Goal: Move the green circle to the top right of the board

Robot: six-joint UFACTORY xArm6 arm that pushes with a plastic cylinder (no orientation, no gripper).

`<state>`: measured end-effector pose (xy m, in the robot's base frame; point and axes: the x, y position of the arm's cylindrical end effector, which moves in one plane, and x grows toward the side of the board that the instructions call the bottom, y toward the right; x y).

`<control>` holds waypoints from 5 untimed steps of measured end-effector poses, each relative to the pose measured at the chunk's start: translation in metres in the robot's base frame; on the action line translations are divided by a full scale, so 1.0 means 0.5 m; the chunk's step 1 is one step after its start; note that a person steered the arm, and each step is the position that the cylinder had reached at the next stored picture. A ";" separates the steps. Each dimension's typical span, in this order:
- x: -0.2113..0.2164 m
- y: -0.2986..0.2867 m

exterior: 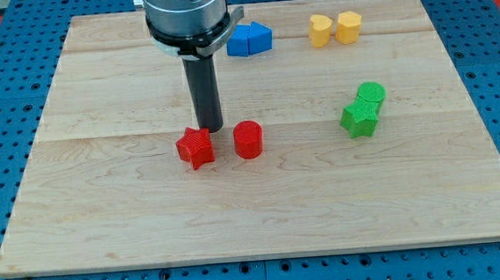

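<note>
Green star (358, 119) touches green circle (371, 93) at its lower left. Yellow heart (319, 30) and yellow hexagon (348, 26) sit above, near the board (106, 221) top. Rod upright; my tip (210, 129) between red star (195, 147) and red cylinder (247, 139), holding nothing. Circle right of centre, no long axis.

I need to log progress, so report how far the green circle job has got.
Nothing looks done: the green circle sits right of centre, touching the green star, well below the board's top right corner. My tip is far to its left, just above the gap between the two red blocks. The whole push remains.
</note>
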<state>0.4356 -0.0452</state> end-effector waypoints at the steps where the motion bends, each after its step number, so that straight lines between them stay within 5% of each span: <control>1: -0.008 0.210; 3: -0.040 0.252; 4: -0.067 0.452; 5: -0.106 0.489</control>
<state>0.3828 0.1995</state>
